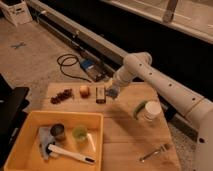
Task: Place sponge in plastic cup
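Sponge [114,93] sits clamped in the claw [111,91] above the wooden table [125,132], which stands on a grey concrete floor [35,62].

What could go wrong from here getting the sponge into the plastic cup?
1. The gripper holds the sponge well above the table, near the brown bar. A low sweep toward the bin could knock the bar.
2. The plastic cup stands in the yellow bin near the dark tin. Its mouth looks small, so the sponge might catch the rim or tip it.
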